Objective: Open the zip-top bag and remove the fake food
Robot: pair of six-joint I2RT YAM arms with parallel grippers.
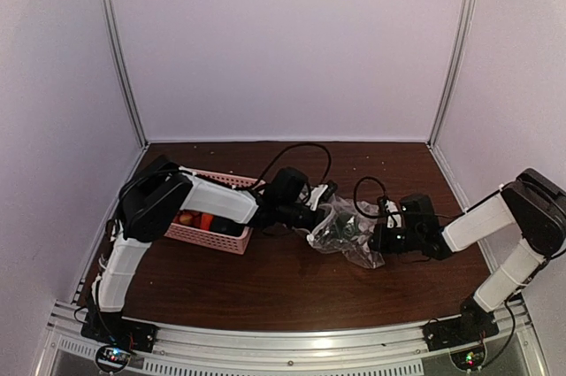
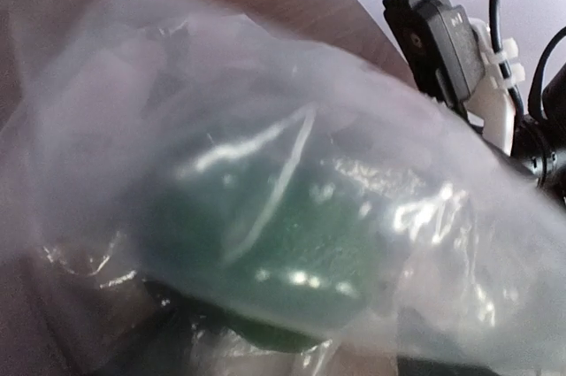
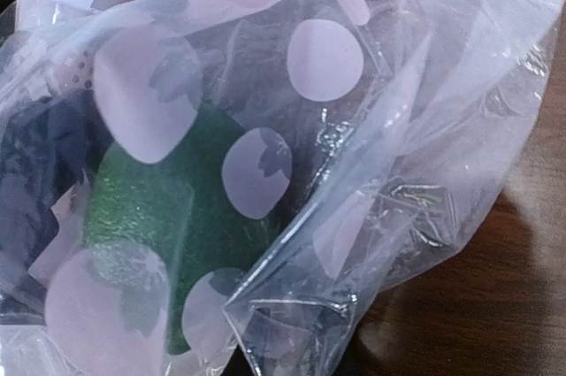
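Observation:
The zip-top bag (image 1: 347, 234), clear crinkly plastic with white polka dots, lies crumpled on the brown table between my two arms. My left gripper (image 1: 320, 197) is at its upper left edge and my right gripper (image 1: 382, 233) is against its right side. In the left wrist view the bag (image 2: 221, 128) fills the frame, with a green piece of fake food (image 2: 292, 261) blurred behind the film. The right wrist view shows the bag (image 3: 354, 128) up close over the same green piece (image 3: 141, 217). Plastic hides both pairs of fingers.
A pink perforated basket (image 1: 232, 239) stands left of the bag, under my left arm, with red and orange pieces (image 1: 196, 218) inside. White walls enclose the table on three sides. Black cables loop above the bag. The right arm's wrist (image 2: 442, 31) shows beyond the bag.

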